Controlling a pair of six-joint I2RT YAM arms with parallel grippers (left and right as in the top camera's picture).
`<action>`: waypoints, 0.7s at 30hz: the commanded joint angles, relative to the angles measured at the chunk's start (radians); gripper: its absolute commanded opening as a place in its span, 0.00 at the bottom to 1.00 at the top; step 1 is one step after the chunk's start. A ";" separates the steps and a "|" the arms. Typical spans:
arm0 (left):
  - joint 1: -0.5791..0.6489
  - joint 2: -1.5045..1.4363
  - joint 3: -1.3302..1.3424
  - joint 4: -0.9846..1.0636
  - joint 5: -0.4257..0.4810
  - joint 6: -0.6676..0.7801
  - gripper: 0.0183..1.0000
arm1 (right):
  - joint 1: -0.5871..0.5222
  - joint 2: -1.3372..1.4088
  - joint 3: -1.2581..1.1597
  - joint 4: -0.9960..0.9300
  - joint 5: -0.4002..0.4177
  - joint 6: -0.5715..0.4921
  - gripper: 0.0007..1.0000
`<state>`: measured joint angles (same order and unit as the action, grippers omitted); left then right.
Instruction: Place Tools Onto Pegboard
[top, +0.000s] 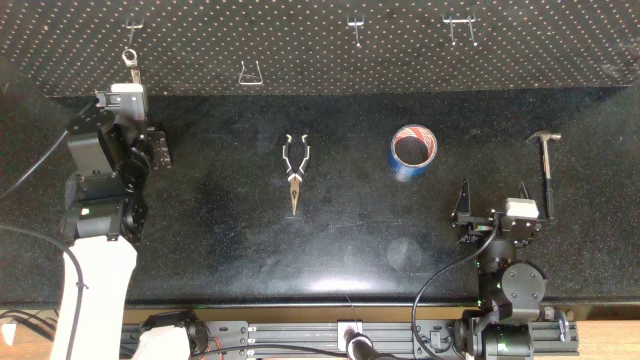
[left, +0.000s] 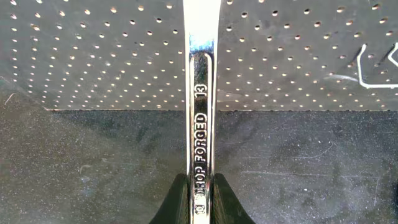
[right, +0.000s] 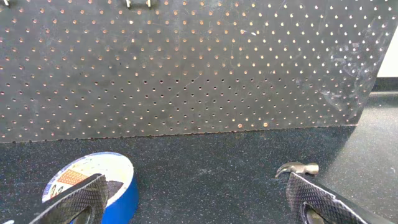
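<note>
Wrench (left: 200, 124), polished steel, in left gripper (left: 200, 194), perhaps touching perforated pegboard (left: 93, 56)

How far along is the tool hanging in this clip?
Done: nothing hangs free yet. In hand: the left gripper clamps the wrench up at the pegboard. Left: pliers, tape roll and hammer lie on the table; the right gripper sits open near the hammer.

The wrench (left: 200, 93) runs off the edge of the left wrist view, so its head is cut off. Its other end is hidden between the fingers of the left gripper (left: 200, 193). A finger (right: 323, 202) of the right gripper (right: 196, 186) hides the handle of the hammer (right: 297, 168). The other finger covers part of the tape roll (right: 93, 177).
</note>
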<state>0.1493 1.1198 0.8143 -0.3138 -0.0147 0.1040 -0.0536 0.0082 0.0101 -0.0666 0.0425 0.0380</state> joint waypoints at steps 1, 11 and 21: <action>0.002 -0.008 0.035 0.026 -0.091 -0.027 0.01 | -0.005 -0.007 -0.006 -0.002 -0.009 -0.017 0.94; 0.000 0.047 0.035 0.068 -0.105 -0.045 0.01 | -0.005 -0.007 -0.006 -0.002 -0.009 -0.017 0.94; 0.000 0.075 0.035 0.086 -0.024 -0.044 0.01 | -0.005 -0.007 -0.006 -0.002 -0.009 -0.017 0.94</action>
<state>0.1493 1.1858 0.8143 -0.2398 -0.0879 0.0761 -0.0536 0.0082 0.0101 -0.0666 0.0429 0.0380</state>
